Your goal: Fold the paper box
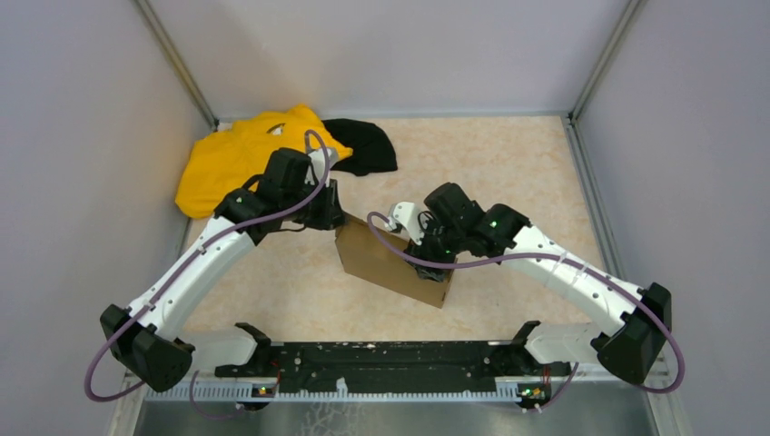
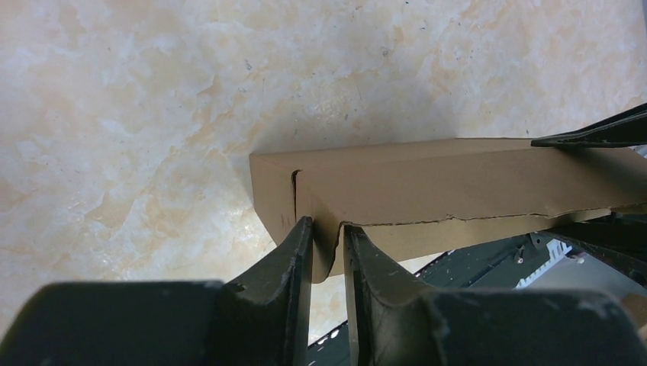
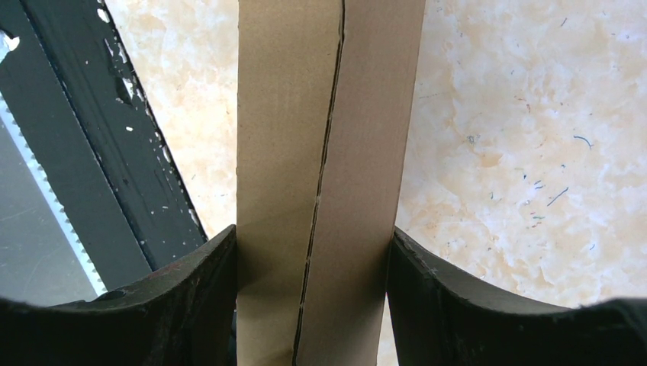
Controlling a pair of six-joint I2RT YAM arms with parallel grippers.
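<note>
We reckon the box [image 1: 395, 259], near-side & right of the yellow cloth [image 1: 241, 154], is light, thin & crease-prone, so hold by edges: left tool [image 2: 328, 229] pinches its corner flap, right tool [image 3: 313, 240] clamps across both walls.

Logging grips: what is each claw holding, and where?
Both hold the plain brown cardboard box: left claw pinches a thin edge near a corner; right claw clamps across its narrow side.

Left arm [image 1: 195, 263]: we see it angled inward.
Left gripper [image 2: 328, 229]: nearly closed, pinching the paper box [image 2: 458, 175] edge.
Right arm [image 1: 563, 263]: angled inward.
Right gripper [image 3: 313, 252]: wide, clamping paper box sides.
</note>
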